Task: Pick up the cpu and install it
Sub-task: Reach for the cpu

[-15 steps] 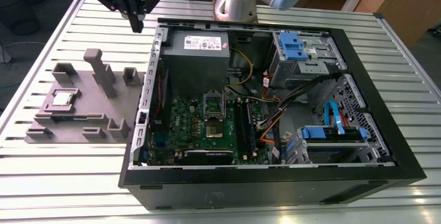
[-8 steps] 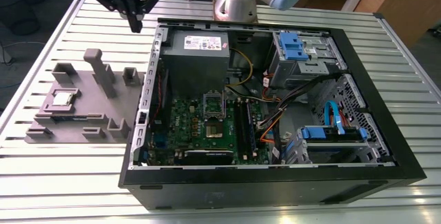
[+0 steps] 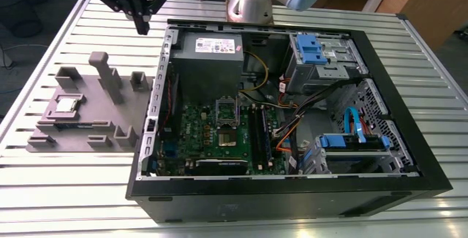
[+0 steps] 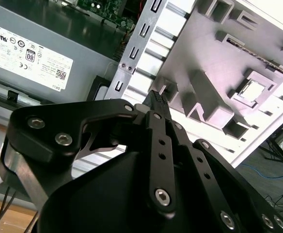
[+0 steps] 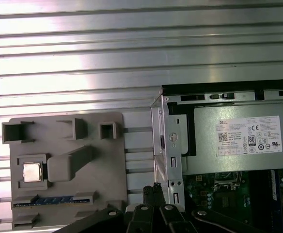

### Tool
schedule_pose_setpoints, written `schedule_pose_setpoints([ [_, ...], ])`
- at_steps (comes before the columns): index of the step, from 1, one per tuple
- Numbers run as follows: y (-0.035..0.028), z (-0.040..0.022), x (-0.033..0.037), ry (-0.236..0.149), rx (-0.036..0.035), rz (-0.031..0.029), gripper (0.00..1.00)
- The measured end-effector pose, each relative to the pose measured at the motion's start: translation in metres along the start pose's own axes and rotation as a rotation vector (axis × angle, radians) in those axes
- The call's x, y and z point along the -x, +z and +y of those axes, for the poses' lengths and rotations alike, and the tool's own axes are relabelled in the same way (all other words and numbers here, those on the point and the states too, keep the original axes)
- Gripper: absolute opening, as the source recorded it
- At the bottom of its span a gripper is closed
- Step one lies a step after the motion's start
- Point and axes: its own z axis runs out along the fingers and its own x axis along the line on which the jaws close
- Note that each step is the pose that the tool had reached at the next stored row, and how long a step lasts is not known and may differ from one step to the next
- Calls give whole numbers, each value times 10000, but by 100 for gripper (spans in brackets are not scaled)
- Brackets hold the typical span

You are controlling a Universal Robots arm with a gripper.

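Fingers near case edge, above table

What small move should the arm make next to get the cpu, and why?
Probably shift the gripper across to above the cpu, opening it on the way: it hangs shut and empty by the computer case corner, while the cpu lies in the grey fixture, apart from it.

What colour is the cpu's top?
The cpu is shiny silver-grey, clearest in the first wrist view.
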Motion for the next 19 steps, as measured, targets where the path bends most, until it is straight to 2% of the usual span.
schedule_pose_setpoints([
  [19, 2, -5, -56, 0, 1, 0, 10],
])
